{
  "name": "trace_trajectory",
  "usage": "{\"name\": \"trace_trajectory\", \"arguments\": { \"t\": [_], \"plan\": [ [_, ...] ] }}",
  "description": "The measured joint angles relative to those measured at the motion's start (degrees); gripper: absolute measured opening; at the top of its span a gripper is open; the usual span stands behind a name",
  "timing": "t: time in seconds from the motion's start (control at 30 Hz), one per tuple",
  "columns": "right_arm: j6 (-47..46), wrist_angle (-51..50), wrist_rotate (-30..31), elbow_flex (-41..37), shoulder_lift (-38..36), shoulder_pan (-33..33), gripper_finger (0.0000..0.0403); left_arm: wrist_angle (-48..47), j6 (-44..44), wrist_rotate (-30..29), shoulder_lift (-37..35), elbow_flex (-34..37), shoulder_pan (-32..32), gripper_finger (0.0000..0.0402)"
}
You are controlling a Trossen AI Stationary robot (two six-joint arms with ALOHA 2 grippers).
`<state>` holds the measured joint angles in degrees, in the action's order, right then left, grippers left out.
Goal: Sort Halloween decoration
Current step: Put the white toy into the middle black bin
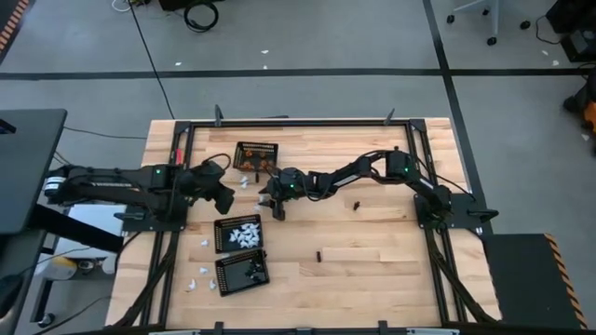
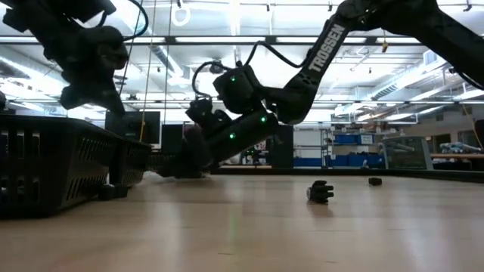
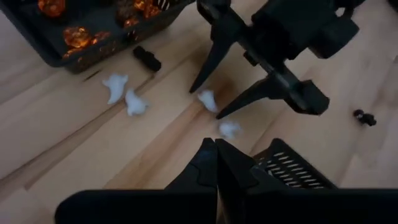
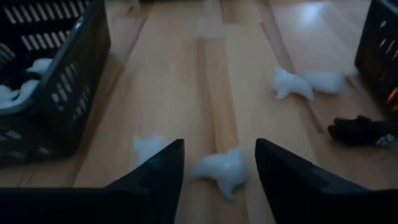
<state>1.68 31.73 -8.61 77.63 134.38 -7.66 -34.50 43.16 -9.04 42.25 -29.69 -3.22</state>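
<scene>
My right gripper (image 4: 219, 144) is open and low over the table, between the orange-piece basket (image 1: 256, 154) and the white-piece basket (image 1: 237, 233). Its fingers stand on either side of a small white piece (image 4: 221, 169) that lies on the wood, without touching it. It also shows in the left wrist view (image 3: 206, 103). A second white piece (image 4: 147, 147) lies just beside it. My left gripper (image 3: 216, 155) is shut and empty, held above the table a little left of that spot (image 1: 226, 197).
Two more white pieces (image 4: 292, 84) and a black piece (image 4: 360, 129) lie by the orange-piece basket. A third basket (image 1: 242, 272) holds black pieces. Loose black pieces (image 1: 355, 203) (image 1: 318, 253) and white ones (image 1: 203, 273) lie on the wood.
</scene>
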Motion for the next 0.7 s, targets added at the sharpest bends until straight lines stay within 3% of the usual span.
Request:
{"name": "trace_trajectory", "arguments": {
  "t": [0.3,0.7],
  "plan": [
    [3.85,-0.83,1.27,-0.4,0.51,0.17,0.0169,-2.26,0.37,0.2,-4.14,0.04,-0.01,0.0004],
    [3.94,-1.24,4.09,-0.55,0.03,0.61,0.0133,-4.05,0.31,0.29,-4.6,0.04,0.0,0.0004]
  ]
}}
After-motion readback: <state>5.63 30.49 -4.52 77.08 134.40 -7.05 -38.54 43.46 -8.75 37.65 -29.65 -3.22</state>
